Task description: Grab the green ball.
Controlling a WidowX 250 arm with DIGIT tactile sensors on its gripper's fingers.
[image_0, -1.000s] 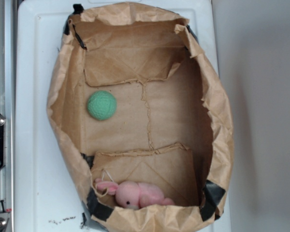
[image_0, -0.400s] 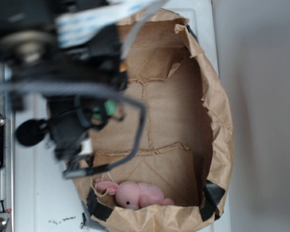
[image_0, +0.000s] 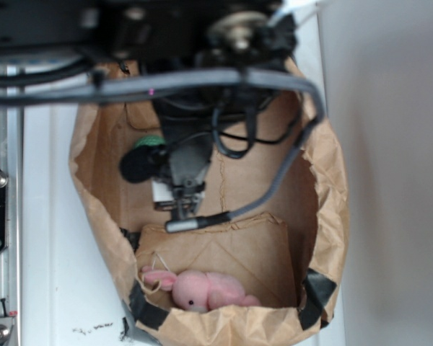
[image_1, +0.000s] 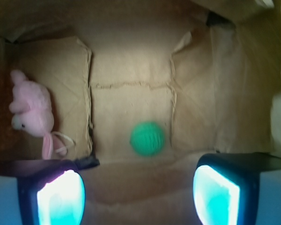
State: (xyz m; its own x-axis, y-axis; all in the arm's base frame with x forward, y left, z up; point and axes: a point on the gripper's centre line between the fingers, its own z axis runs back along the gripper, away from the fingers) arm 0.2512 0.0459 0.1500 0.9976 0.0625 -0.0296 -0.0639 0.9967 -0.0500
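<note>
End effector [image_1: 137,197] has moved, jaws spread, above green ball [image_1: 147,138].

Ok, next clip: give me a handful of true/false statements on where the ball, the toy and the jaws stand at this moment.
1. The green ball lies on the floor of the paper bag. True.
2. The gripper is shut on the ball. False: its jaws stand open, with the ball lying free ahead of them.
3. The pink plush bunny lies apart from the ball. True.
4. The bunny is clamped between the jaws. False: nothing is in them.
5. In the exterior view the ball shows in full. False: the arm covers most of it.
</note>
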